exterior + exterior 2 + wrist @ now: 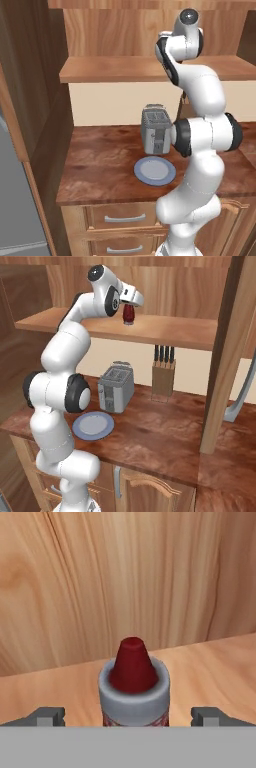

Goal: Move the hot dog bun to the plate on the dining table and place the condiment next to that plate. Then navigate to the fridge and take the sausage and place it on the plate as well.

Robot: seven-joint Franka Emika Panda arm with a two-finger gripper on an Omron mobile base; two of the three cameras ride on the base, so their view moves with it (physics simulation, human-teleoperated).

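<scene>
The condiment [132,667] is a dark red bottle with a grey collar and a red cone tip. It stands upright on a wooden shelf [175,331] against the wood back wall. My gripper [130,716] is open, with one fingertip on each side of the bottle and clear gaps to it. In the right base view the raised arm holds the gripper [130,306] right at the condiment [129,316] on the shelf. The hot dog bun, the yellow plate, the dining table and the sausage are out of view.
On the counter below are a blue-grey plate [155,171], a grey toaster [156,129] and a knife block [163,376]. A wooden post [222,356] rises at the right. A grey metallic surface [15,200] stands at the lower left.
</scene>
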